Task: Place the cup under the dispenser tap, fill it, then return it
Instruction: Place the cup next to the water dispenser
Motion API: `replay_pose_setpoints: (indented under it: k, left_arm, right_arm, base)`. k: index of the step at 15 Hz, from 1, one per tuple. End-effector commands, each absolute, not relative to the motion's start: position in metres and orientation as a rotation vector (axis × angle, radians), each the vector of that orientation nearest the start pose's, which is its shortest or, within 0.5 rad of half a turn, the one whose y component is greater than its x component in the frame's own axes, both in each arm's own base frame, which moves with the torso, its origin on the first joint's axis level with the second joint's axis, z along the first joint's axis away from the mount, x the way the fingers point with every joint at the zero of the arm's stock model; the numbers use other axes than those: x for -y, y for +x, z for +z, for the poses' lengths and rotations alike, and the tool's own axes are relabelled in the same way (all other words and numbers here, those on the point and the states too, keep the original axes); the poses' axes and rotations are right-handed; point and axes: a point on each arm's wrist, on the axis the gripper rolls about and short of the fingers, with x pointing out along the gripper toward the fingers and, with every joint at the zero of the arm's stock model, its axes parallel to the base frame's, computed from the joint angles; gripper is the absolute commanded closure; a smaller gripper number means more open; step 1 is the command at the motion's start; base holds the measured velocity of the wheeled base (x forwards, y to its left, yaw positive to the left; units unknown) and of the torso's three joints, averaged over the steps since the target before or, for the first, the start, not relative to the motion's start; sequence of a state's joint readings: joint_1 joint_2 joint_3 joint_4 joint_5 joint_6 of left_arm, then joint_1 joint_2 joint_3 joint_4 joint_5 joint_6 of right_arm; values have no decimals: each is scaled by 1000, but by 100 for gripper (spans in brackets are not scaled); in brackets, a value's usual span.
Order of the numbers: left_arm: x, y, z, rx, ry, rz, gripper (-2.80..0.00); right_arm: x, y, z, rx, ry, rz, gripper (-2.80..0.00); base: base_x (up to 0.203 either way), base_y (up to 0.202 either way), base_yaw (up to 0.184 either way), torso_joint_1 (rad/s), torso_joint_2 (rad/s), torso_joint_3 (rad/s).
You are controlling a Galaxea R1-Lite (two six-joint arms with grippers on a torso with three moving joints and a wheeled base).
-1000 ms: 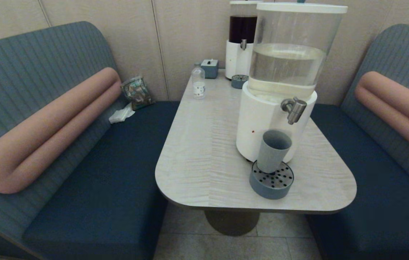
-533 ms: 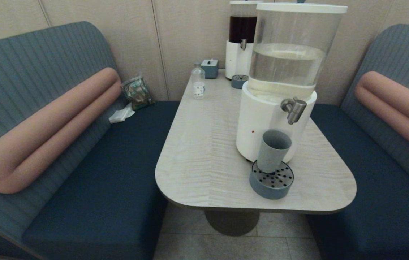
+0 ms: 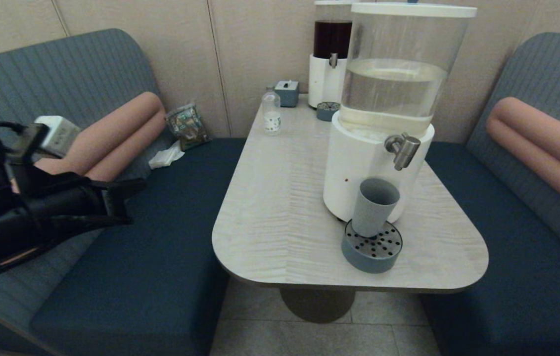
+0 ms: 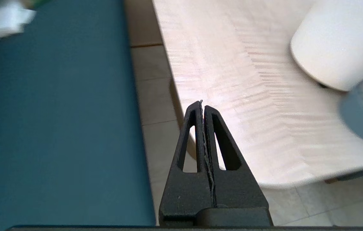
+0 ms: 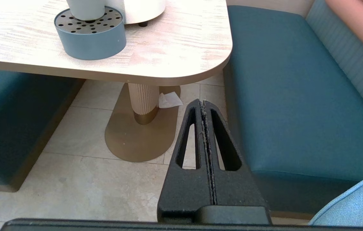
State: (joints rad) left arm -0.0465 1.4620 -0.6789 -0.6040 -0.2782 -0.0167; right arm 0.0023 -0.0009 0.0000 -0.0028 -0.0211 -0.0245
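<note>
The grey-blue cup (image 3: 374, 206) stands upright on the round perforated drip tray (image 3: 372, 252), just below the steel dispenser tap (image 3: 401, 148) of the large clear-tank dispenser (image 3: 389, 99). My left gripper (image 3: 136, 187) hovers over the left bench, well to the left of the table, shut and holding nothing. In the left wrist view its tips (image 4: 202, 104) point toward the table edge, with the tray (image 4: 359, 122) off to one side. My right gripper (image 5: 203, 102) is shut and empty, low beside the right bench; the cup's base (image 5: 86, 9) and the tray (image 5: 90, 35) show beyond it.
The table (image 3: 280, 207) also carries a small clear bottle (image 3: 271, 116), a tissue box (image 3: 287, 93), a dark-liquid dispenser (image 3: 330, 54) and its small tray (image 3: 328, 111). A snack bag (image 3: 188, 126) and a tissue (image 3: 166, 157) lie on the left bench. The table pedestal (image 5: 143, 99) stands underneath.
My left arm has moved into the head view at the left, over the bench. The cup, tray and dispenser have not moved.
</note>
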Motion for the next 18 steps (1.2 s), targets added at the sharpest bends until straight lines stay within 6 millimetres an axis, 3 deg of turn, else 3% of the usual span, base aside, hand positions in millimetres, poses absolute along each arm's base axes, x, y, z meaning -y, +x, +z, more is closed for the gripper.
replay_pose_setpoints:
  k: [1,4,8,11,12,13,18]
  left_arm:
    - [29,287,160,-250,-41,-358,0]
    - [62,279,135,-217,-22,-484,0]
    - [96,267,133,-207,-6,-594,0]
    - [113,270,128,-190,-3,-622,0]
    - [117,273,125,-170,-2,-606,-86]
    - [119,277,122,-141,-5,-590,-280]
    - [133,276,119,-79,-12,-618,-280]
  right_arm:
    - [1,-23,76,3,-25,-18,0]
    - [1,-23,76,3,-25,-19,0]
    - [1,-23,76,3,-26,-18,0]
    - [1,-23,76,3,-25,-20,0]
    - [1,-23,76,3,-25,-19,0]
    - [1,-23,76,3,-25,-19,0]
    - [1,-23,76,3,-25,-20,0]
  base:
    - [0,0,0,0,0,0]
    - [0,0,0,0,0,0]
    - [0,0,0,0,0,0]
    - [0,0,0,0,0,0]
    - [0,0,0,0,0,0]
    - [0,0,0,0,0,0]
    - [0,0,0,0,0,0]
